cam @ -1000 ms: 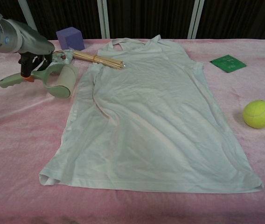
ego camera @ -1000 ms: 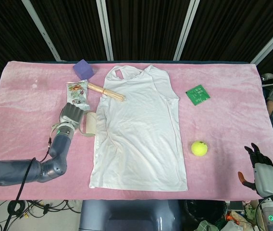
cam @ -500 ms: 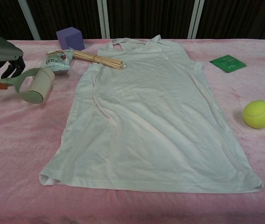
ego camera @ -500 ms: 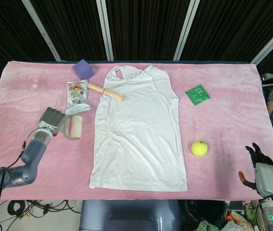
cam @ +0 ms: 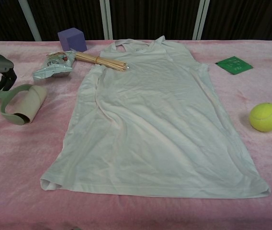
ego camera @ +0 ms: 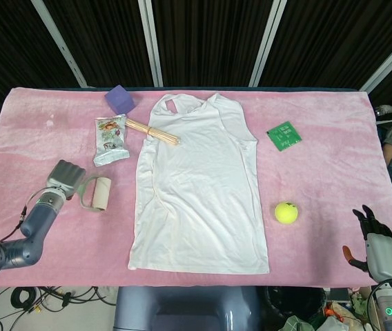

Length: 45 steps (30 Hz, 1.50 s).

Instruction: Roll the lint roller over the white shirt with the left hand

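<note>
Left hand (ego camera: 66,175) fingers open at the handle of the lint roller (ego camera: 97,194) beside the white shirt (ego camera: 197,185); right hand (ego camera: 381,249) fingers apart; no legible writing.

The left hand (ego camera: 65,177) has a boxy grey back and black fingers (cam: 5,79); its arm is rounded blue-grey with a black cable alongside. The right hand (ego camera: 381,249) is pale grey, black-fingered, orange at the thumb, with a green-lit wrist ring.
</note>
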Motion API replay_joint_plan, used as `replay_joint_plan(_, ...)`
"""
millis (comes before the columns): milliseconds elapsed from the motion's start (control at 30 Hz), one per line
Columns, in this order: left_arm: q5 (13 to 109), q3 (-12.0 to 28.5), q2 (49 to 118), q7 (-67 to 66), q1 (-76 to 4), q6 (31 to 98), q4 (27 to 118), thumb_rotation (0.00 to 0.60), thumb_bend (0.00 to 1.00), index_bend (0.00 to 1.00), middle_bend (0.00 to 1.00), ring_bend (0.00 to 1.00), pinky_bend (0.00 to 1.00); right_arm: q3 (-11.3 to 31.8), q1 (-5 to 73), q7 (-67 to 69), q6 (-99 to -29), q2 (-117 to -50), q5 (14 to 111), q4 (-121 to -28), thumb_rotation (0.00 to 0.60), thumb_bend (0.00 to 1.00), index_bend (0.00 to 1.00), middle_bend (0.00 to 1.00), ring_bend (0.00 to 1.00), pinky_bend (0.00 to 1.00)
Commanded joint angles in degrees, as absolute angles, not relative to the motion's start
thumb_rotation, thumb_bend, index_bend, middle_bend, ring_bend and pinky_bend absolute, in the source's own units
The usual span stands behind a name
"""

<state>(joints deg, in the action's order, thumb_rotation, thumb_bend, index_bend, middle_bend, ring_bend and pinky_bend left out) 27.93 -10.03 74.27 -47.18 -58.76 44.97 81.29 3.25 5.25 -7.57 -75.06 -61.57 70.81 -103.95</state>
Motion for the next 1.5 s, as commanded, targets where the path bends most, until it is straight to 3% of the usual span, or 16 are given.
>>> replay_joint_plan(33,24.71,-9.64,73.35,-48.18,-59.54,46.29,83.67,0.600,0.21,0.27,0.22,0.18,0.50,3.24,5.27,-7.61,-75.01,-61.57,70.78,-103.97,0.600,0.28,0.12,0.01,0.16,0.16)
replay_joint_plan(267,19.88,-8.82,70.00,-48.62,-60.60,48.49,89.27,0.600,0.21,0.25,0.19,0.14,0.47,3.25,5.24,-7.76,-75.19,-61.58,70.78,-104.00,0.600,0.28,0.12,0.01,0.16,0.16)
replay_joint_plan(433,19.30,-7.80,65.37,-46.85,-59.59,54.24,97.03,0.600,0.21,0.25,0.19,0.14,0.46,3.23,5.27,-7.92,-75.33,-61.64,71.05,-103.86,0.600,0.28,0.12,0.01,0.16,0.16)
replay_joint_plan(667,40.17,-6.86,60.05,-33.55,-49.66,67.70,103.02,0.600,0.21,0.25,0.19,0.13,0.39,3.08,5.35,-8.14,-75.92,-61.82,72.57,-102.96,0.600,0.28,0.12,0.01,0.16,0.16)
replay_joint_plan(833,56.83,-8.60,58.56,-22.40,-40.97,75.96,104.30,0.600,0.21,0.26,0.17,0.11,0.32,2.81,5.46,-8.63,-76.92,-62.11,75.04,-101.51,0.600,0.28,0.12,0.01,0.15,0.16)
replay_joint_plan(1100,63.05,-11.80,58.89,-18.86,-29.68,84.11,106.14,0.600,0.21,0.24,0.13,0.06,0.24,2.89,5.49,-8.85,-79.56,-62.55,79.24,-98.25,0.600,0.27,0.12,0.00,0.15,0.16)
replay_joint_plan(1333,67.44,-11.79,62.30,-10.16,-21.42,87.72,99.26,0.600,0.21,0.23,0.12,0.00,0.12,2.72,5.19,-9.31,-82.47,-63.44,83.03,-96.10,0.600,0.26,0.12,0.00,0.14,0.16)
replay_joint_plan(1500,69.85,-11.07,63.80,-5.41,-17.97,88.36,95.41,0.600,0.21,0.23,0.12,0.00,0.09,2.10,4.98,-8.87,-83.49,-63.52,85.44,-95.39,0.600,0.26,0.12,0.00,0.14,0.16)
